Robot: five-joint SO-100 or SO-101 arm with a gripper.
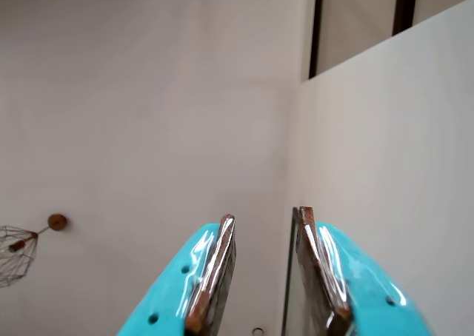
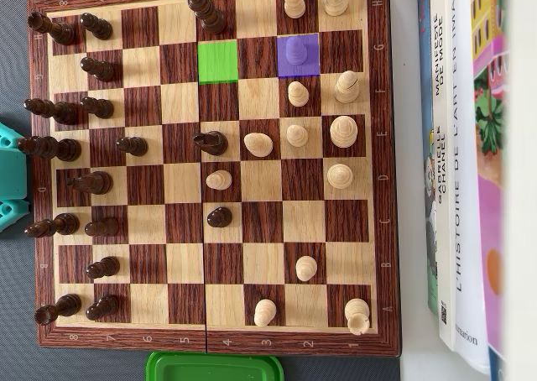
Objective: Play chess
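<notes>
While my wrist view looks up at a pale ceiling [image 1: 148, 92] and not at the table, it shows my gripper [image 1: 265, 219] best: the two turquoise fingers [image 1: 189, 277] with brown pads stand apart, and nothing is between them. Far beyond them, to the left in this view, a wire lamp [image 1: 16, 253] hangs from the ceiling, and high on the right are dark window frames [image 1: 317, 29]. No chess piece is seen here.

Only the overhead view shows the chessboard [image 2: 382, 188]. There just a small turquoise part of my arm [image 2: 10, 175] enters at the left edge, beside the rows of dark pieces [image 2: 59, 150]. Further from me, near the middle, a dark pawn [image 2: 219, 217] and a light pawn [image 2: 219, 180] stand on neighbouring squares. Further on, a green square [image 2: 218, 60] and a purple square [image 2: 299, 55] are marked; a light pawn [image 2: 295, 50] stands on the purple one, the green one is bare. A green lid [image 2: 214, 367] lies at the lower edge of the board. Farthest from me, past the light pieces [image 2: 342, 131], books [image 2: 461, 188] lie; on one spine I read "L'HISTOIRE DE L'ART EN IMAGES".
</notes>
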